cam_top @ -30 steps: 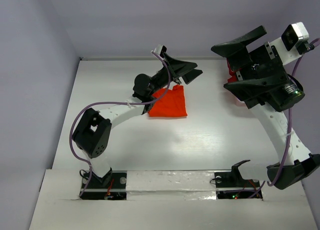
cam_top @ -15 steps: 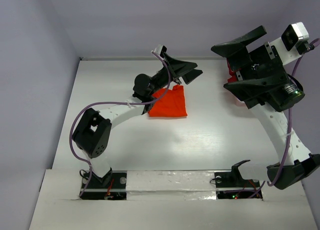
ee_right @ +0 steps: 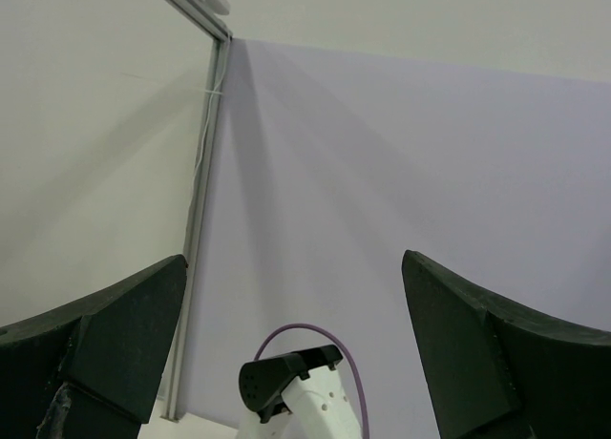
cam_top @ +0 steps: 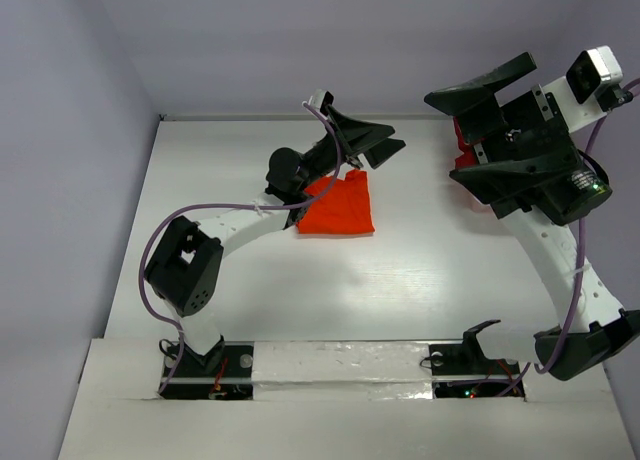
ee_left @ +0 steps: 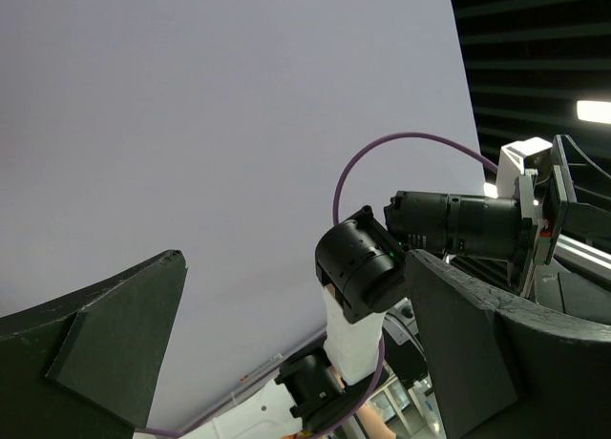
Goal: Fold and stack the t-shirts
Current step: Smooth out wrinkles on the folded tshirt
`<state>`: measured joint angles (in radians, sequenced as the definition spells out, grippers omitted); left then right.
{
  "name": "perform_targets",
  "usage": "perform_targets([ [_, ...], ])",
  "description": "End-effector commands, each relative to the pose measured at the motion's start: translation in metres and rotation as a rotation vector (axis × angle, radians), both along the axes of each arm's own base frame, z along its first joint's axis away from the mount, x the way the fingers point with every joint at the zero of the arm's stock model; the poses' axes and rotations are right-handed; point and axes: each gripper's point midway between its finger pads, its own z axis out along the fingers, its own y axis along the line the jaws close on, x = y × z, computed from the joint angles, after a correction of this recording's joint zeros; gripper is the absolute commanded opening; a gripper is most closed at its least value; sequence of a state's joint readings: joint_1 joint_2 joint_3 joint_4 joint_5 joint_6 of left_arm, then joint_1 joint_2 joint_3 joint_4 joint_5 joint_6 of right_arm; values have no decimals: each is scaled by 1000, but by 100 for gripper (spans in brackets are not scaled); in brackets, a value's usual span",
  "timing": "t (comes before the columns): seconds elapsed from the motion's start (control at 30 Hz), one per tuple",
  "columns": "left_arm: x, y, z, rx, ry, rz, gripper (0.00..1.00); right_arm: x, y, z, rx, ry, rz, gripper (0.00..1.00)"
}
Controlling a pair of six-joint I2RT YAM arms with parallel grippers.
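Observation:
A folded bright orange-red t-shirt lies on the white table, left of the middle. My left gripper hovers just behind the shirt's far right corner, open and empty. In the left wrist view, the left gripper shows only wall and the other arm between its wide-apart fingers. A bit of dark crimson t-shirt peeks out at the back right, mostly hidden under my raised right gripper. The right gripper is open and holds nothing.
A strip of pale pink shows under the right arm, at the table's right side. Walls close the table at the back and left. The left arm's elbow stands over the near left of the table.

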<state>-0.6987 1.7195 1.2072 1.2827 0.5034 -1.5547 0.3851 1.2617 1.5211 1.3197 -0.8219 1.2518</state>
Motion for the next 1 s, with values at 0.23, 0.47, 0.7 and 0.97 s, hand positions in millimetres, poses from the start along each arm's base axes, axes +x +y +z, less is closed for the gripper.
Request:
perform_targets([
  [0.23, -61, 48, 78, -306, -370, -14, 99, -11, -8, 6, 39, -43, -19, 100],
  [0.47, -61, 48, 77, -307, -370, -15, 99, -13, -9, 6, 42, -46, -21, 100],
  [0.7, -61, 48, 77, -307, -370, -15, 99, -11, -8, 5, 41, -40, -22, 100],
  [0.97, -61, 48, 77, -306, -371, -16, 99, -12, -9, 5, 44, -44, -24, 100],
])
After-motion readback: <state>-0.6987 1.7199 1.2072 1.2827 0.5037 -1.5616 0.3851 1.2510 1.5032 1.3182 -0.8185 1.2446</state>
